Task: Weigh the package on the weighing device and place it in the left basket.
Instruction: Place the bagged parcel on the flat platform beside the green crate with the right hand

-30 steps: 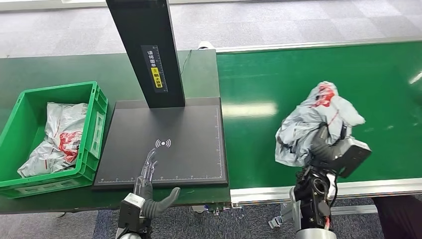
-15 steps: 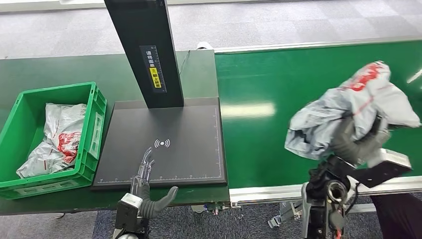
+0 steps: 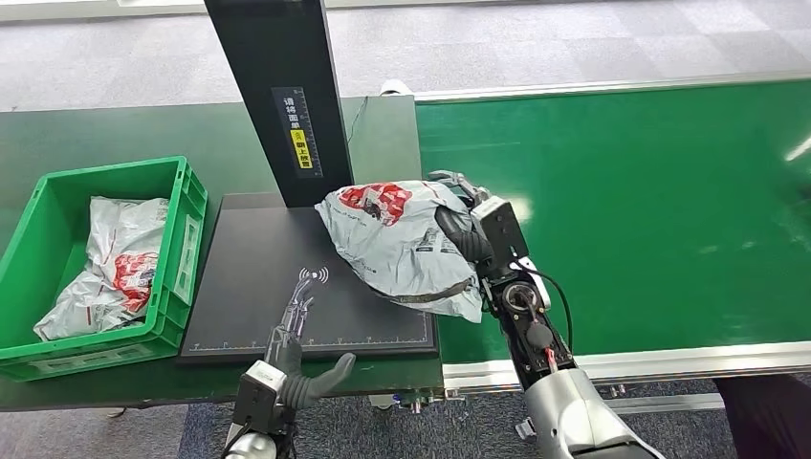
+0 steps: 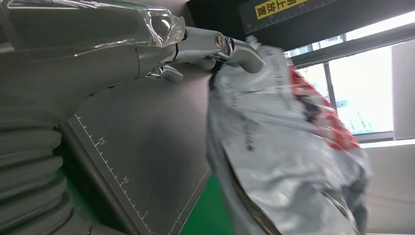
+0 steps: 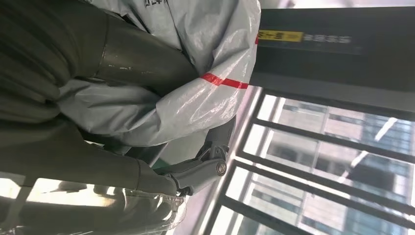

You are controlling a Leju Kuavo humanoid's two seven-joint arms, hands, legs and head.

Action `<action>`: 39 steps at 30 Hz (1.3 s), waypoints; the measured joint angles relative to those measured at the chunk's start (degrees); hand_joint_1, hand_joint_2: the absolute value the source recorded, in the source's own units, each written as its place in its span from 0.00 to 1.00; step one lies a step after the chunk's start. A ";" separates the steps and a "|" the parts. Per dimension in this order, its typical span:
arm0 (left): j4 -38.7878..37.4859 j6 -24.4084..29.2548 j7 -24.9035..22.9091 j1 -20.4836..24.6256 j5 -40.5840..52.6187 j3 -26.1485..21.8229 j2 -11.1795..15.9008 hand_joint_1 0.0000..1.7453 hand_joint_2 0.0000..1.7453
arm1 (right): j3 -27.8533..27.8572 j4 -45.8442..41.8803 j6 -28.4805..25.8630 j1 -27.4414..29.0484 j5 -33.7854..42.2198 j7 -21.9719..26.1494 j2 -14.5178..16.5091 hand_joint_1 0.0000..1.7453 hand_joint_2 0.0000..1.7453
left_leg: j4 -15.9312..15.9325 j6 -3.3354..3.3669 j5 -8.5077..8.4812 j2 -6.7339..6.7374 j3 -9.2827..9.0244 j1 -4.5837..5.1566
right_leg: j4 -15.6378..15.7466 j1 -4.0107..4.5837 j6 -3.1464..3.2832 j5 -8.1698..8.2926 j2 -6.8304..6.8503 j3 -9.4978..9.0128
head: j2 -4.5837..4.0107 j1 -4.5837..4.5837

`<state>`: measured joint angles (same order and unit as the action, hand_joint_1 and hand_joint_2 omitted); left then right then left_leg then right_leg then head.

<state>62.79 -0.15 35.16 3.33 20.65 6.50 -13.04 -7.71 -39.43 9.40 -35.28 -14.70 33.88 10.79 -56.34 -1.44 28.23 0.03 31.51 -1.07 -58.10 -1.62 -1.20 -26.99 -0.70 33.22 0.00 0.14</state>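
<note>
Package [image 3: 402,239]: grey plastic mailer with red print, crumpled, over the right half of the weighing plate; from the head view, cannot tell whether resting on it or just above.
Right hand [image 3: 466,229]: wrapped around the package from its right side, fingers and thumb closed into the folds; grip on the bunched side probably chosen because soft film gives no firm edge.
Left hand [image 3: 292,335]: at the near edge of the plate, fingers straight and apart, thumb out to the side, holding nothing; likely waiting close by to take the package toward the basket.
Weighing plate [image 3: 258,287]: flat black slab with ruler marks along its edges and a white wireless mark near the middle; package near that mark, presumably so the full weight lands on the plate.
Black column [image 3: 287,105]: upright behind the plate, yellow label on its face, package just in front of it.
Green basket [image 3: 182,206]: left of the plate, just beside it, already holding another grey and red mailer [image 3: 110,263].
Conveyor belt [image 3: 650,191]: green, right of the plate.
Step in hand: weighing; basket placement not yet done.
</note>
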 joint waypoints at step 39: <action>-1.29 1.03 0.54 0.34 -0.85 -0.09 0.17 0.00 1.00 | -3.39 14.95 -2.58 -5.75 2.76 -0.14 0.66 0.00 1.00 | 0.00 0.00 0.00 0.02 -0.02 -0.01 | 0.00 0.01 0.00 0.00 -0.02 0.02 | 0.00 -0.01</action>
<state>61.51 0.88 35.70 3.67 19.80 6.41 -12.87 -11.10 -24.48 6.81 -41.04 -11.95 33.74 11.45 -56.33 -1.45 28.24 0.05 31.49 -1.08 -58.10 -1.61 -1.20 -26.99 -0.72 33.24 0.00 0.13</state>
